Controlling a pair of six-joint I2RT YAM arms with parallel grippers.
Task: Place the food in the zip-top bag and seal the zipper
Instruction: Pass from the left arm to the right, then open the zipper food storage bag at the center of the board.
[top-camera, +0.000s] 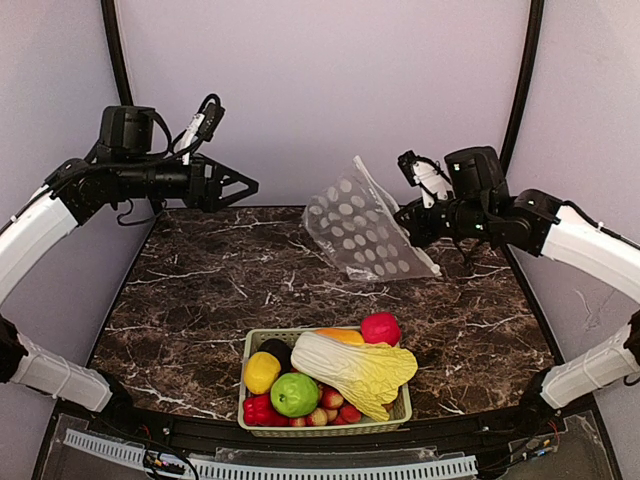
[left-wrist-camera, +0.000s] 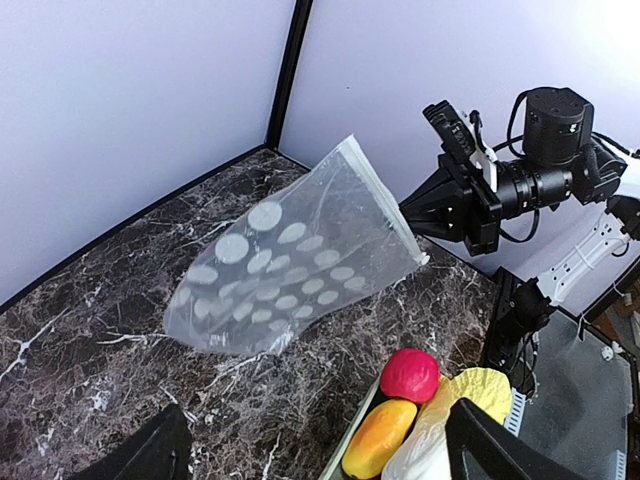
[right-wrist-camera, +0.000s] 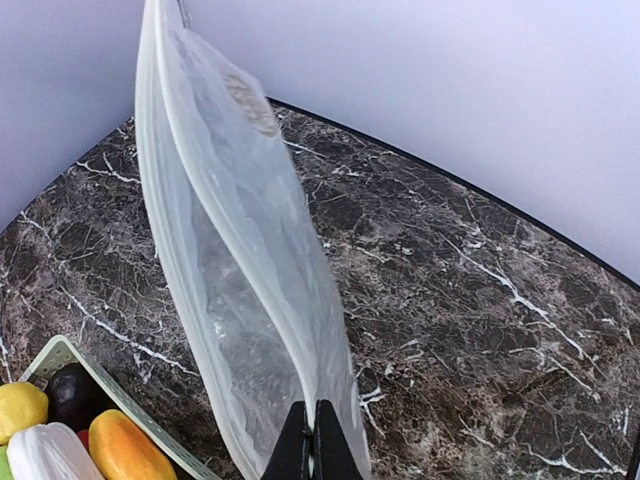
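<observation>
— Where is the zip-top bag (top-camera: 362, 232)?

— Beyond the far rim of the green basket (top-camera: 252, 345), a little to its right, held up in the air and tilted. The right gripper (right-wrist-camera: 312, 445) has its fingers pressed together on the middle of the bag's mouth edge, and the dotted pouch spreads away from that pinch towards the left arm's side.

— And the zipper (left-wrist-camera: 385, 200)?

— It runs up and down from the pinch along that edge. I cannot tell whether it is pressed closed.

— The left gripper (top-camera: 252, 186)?

— Raised beyond the basket's far left corner, jaws spread wide with nothing between them, pointing at the bag but well apart from it.

— The food?

— All in the basket: napa cabbage (top-camera: 355, 370) across the top, green apple (top-camera: 294, 394) and lemon (top-camera: 261, 372) at its left, red pepper (top-camera: 258, 410) in the near left corner, pink fruit (top-camera: 380, 327) at the far rim.
</observation>
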